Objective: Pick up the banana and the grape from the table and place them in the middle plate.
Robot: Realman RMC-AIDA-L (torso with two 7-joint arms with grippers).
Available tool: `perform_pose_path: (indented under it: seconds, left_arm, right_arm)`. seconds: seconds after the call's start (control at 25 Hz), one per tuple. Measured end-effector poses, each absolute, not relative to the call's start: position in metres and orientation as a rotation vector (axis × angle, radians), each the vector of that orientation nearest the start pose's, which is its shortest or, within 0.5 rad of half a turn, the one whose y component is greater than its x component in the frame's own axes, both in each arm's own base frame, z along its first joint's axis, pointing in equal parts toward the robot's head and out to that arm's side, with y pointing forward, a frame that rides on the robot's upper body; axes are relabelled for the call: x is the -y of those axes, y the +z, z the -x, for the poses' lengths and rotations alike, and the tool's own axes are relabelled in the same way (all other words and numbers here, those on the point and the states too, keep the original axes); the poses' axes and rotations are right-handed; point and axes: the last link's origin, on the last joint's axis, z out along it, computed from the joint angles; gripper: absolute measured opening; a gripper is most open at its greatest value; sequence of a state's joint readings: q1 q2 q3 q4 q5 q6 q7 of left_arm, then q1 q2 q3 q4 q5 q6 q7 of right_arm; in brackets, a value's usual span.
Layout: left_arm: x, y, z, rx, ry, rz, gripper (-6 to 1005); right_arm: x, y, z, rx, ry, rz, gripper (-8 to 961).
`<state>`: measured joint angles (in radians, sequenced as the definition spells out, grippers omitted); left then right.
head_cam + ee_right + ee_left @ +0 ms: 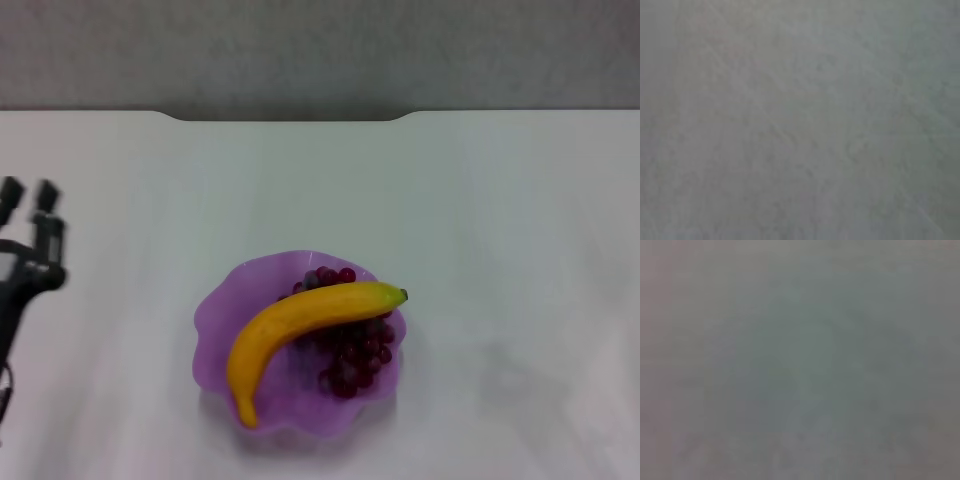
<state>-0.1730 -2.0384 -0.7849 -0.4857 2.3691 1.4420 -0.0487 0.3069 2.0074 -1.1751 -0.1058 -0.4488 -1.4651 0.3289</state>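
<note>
The purple scalloped middle plate [215,330] sits on the white table [480,220] near the front centre. The yellow banana [290,325] lies across it from front left to back right, its greenish tip at the right. The dark red grape bunch [352,355] lies in the plate under and behind the banana. My left gripper [28,197] is at the far left edge, well away from the plate, its two fingers apart and empty. My right gripper is out of view. Both wrist views show only plain grey surface.
The table's far edge has a notch [290,118] against the grey wall.
</note>
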Motion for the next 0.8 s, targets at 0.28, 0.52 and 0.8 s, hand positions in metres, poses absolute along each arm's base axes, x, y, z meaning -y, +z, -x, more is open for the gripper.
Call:
perform_pose_path:
  seconds: [0.28,0.52,0.8]
  left_arm:
    - [-0.280,0.017,0.332,0.603,-1.043,1.369,279]
    - [-0.293,0.014,0.347,0.666,-0.927,1.410,41]
    - [-0.314,0.002,0.362,0.728,-0.706,1.471,13]
  right_arm:
    - [-0.288,0.049,-0.365,-0.399,0.748,1.586,0]
    - [-0.291,0.048,-0.363,-0.399,0.751,1.590,0]
    - [-0.296,0.045,-0.365,-0.423,0.729,1.598,0]
